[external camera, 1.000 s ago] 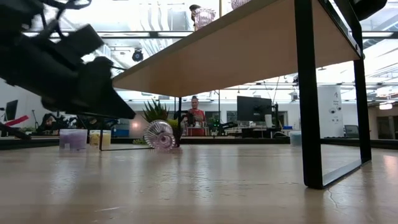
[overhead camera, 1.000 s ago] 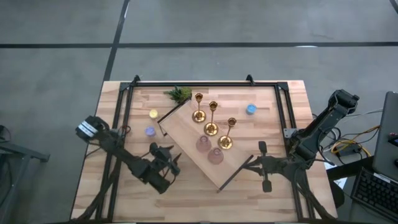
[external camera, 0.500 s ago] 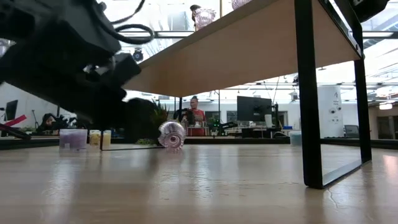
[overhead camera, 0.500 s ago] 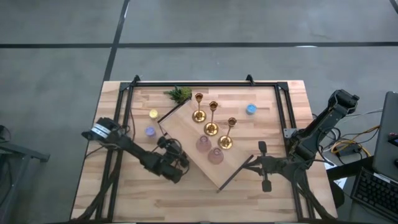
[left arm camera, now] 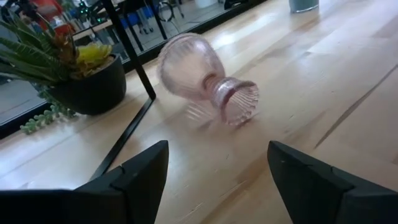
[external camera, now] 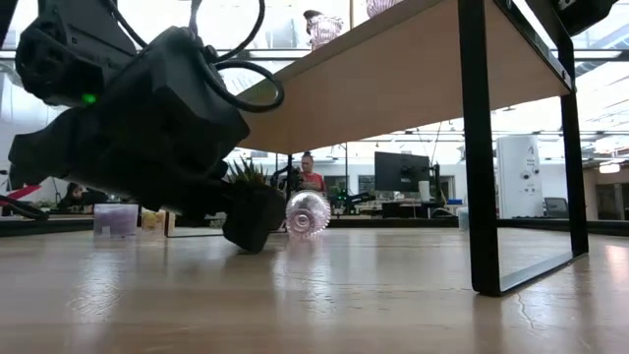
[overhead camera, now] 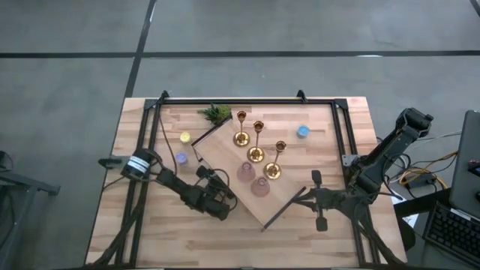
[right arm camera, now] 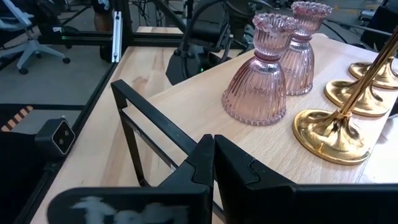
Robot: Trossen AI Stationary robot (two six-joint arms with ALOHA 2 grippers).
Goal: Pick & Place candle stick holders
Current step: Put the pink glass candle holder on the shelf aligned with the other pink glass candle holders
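Shelf underside, perhaps hiding fallen glass cup (left arm camera: 205, 81)

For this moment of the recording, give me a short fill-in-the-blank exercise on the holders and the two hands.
1. The pink glass holder under the raised board lies on its ____.
2. The left hand faces that fallen holder with its fingers ____.
3. On the board stand three gold candlesticks and ____ pink glass holders.
4. The right hand, beside the board's edge, is ____.

Missing words: side; open; two; shut
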